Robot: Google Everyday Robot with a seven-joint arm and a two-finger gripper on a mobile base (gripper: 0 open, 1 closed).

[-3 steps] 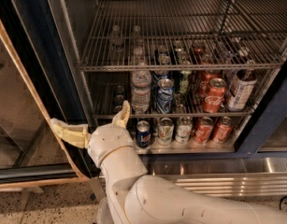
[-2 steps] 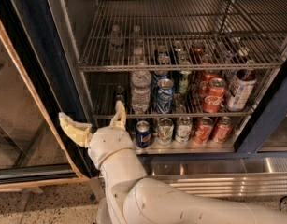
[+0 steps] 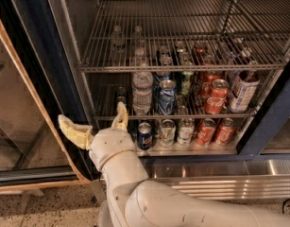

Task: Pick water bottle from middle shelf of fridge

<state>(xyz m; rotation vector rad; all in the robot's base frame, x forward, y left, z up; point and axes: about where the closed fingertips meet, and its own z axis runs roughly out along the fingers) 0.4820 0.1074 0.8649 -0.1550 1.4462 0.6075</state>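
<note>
The water bottle (image 3: 142,91), clear and ribbed, stands at the front left of the middle shelf (image 3: 182,114) in the fridge (image 3: 45,60), with soda cans to its right. My gripper (image 3: 95,124) is low at the fridge's left front, below and left of the bottle. It is open wide and holds nothing. One yellowish finger (image 3: 73,131) reaches left in front of the door frame. The other finger (image 3: 121,115) points up at the shelf's front bar, just left of the bottle. My white arm fills the foreground.
A blue-and-white can (image 3: 166,96), Coke cans (image 3: 215,96) and a white-labelled bottle (image 3: 242,91) share the middle shelf. More cans (image 3: 184,130) line the rack below. An upper wire rack (image 3: 182,67) hangs just above the bottle. The open glass door (image 3: 17,126) is at left.
The gripper's left finger has risen slightly and shifted right toward the fridge; the wrist nudged with it. The bottle and cans have not moved.
</note>
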